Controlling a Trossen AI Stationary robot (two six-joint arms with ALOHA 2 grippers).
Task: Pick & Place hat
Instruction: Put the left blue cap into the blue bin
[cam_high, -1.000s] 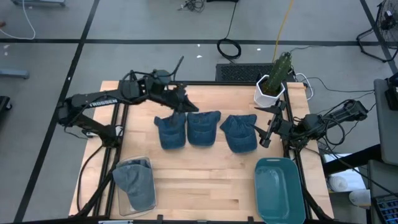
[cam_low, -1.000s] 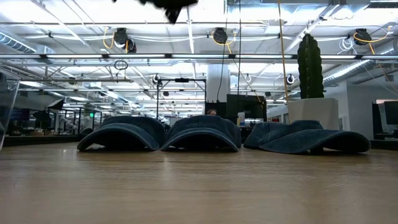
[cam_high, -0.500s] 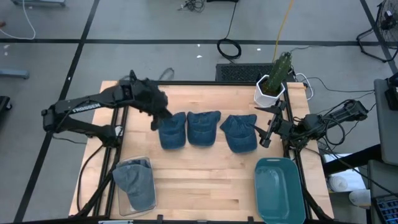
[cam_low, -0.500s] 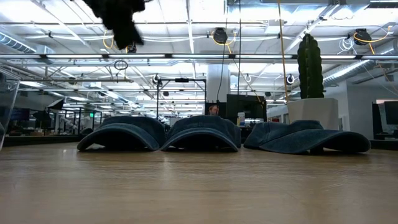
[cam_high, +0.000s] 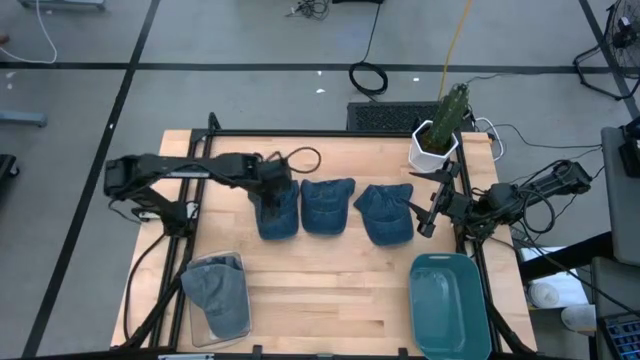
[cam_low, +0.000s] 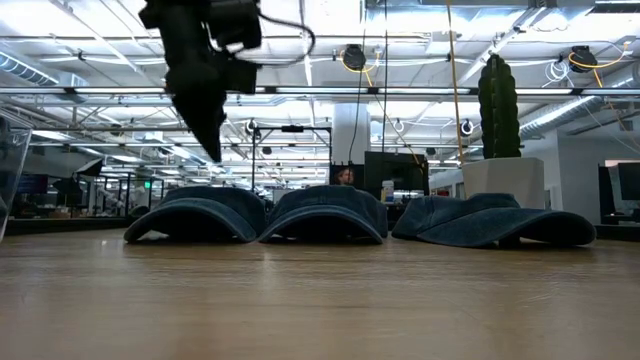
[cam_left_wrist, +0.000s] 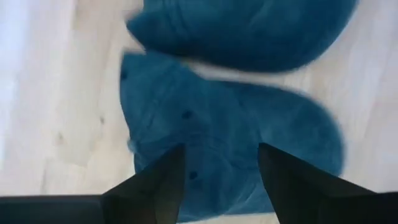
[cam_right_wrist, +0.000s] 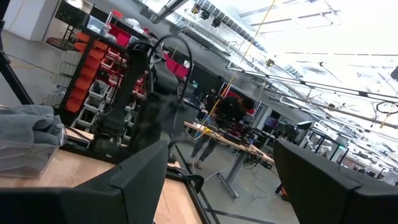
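Three blue hats lie in a row, brims down, on the wooden table (cam_high: 330, 290): the left hat (cam_high: 277, 220) (cam_low: 195, 215) (cam_left_wrist: 236, 137), the middle hat (cam_high: 328, 206) and the right hat (cam_high: 385, 214). My left gripper (cam_high: 273, 196) (cam_low: 211, 150) (cam_left_wrist: 221, 152) hangs open above the left hat, pointing steeply down, its fingers over the crown and clear of it. My right gripper (cam_high: 428, 205) (cam_right_wrist: 221, 149) waits open at the table's right edge, beside the right hat, holding nothing.
A clear container (cam_high: 215, 300) at the near left holds a grey hat (cam_high: 213, 285). A teal bin (cam_high: 450, 310) stands at the near right. A potted cactus (cam_high: 440, 130) sits at the far right corner. Bare wood lies between the hats and the near edge.
My left gripper has come from high over the table's far side, swung toward the left edge and back, and sunk toward the left hat. It has tipped from nearly level to pointing steeply down. The hats have stayed where they were.
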